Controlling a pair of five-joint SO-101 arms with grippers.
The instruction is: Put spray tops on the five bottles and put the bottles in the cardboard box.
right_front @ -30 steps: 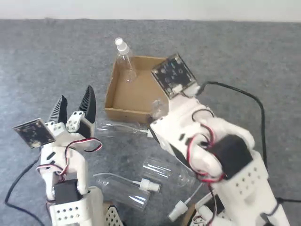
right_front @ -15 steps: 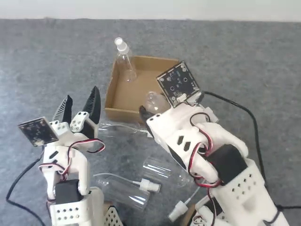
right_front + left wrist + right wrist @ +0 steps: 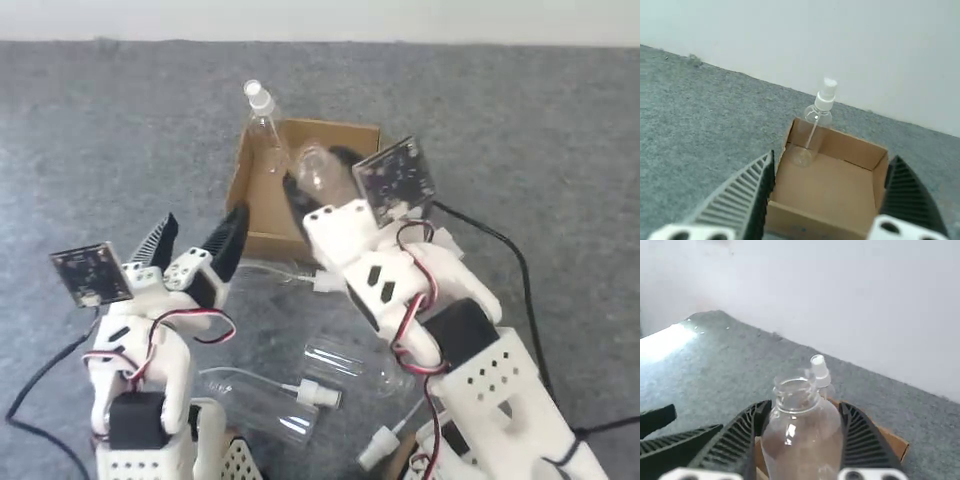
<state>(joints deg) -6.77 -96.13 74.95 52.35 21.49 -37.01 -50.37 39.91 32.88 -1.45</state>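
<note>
We see the right gripper (image 3: pixel 320 175) clenched on a clear plastic bottle with an open neck (image 3: pixel 312 162). It holds the bottle above the brown cardboard box (image 3: pixel 243 190), over the box's far half in the high view. The right wrist view shows the grasp up close, with a black ridged jaw pressed to each side of the bottle and no top on its neck.

Inside the box, a second clear bottle capped with a white spray top (image 3: pixel 262 125) stands upright in the far left corner, just beside the held one.

The left gripper (image 3: pixel 195 235) is released, its jaws spread wide and nothing between them. It hangs over the grey carpet (image 3: pixel 120 120) near the box's front left corner and points toward the box. From its own wrist camera we look between the two dark fingers straight into the box.

Three more bottles lie on their sides on the carpet in front of the box:
- A clear bottle by the front wall (image 3: pixel 255 272) lies just beside the box.
- An uncapped clear bottle (image 3: pixel 345 362) lies nearer the arm bases.
- A clear bottle with a loose white sprayer (image 3: pixel 265 408) beside it lies between the two arm bases.

A loose white spray top (image 3: pixel 382 443) rests near the right arm's base, apart from the bottles.
</note>
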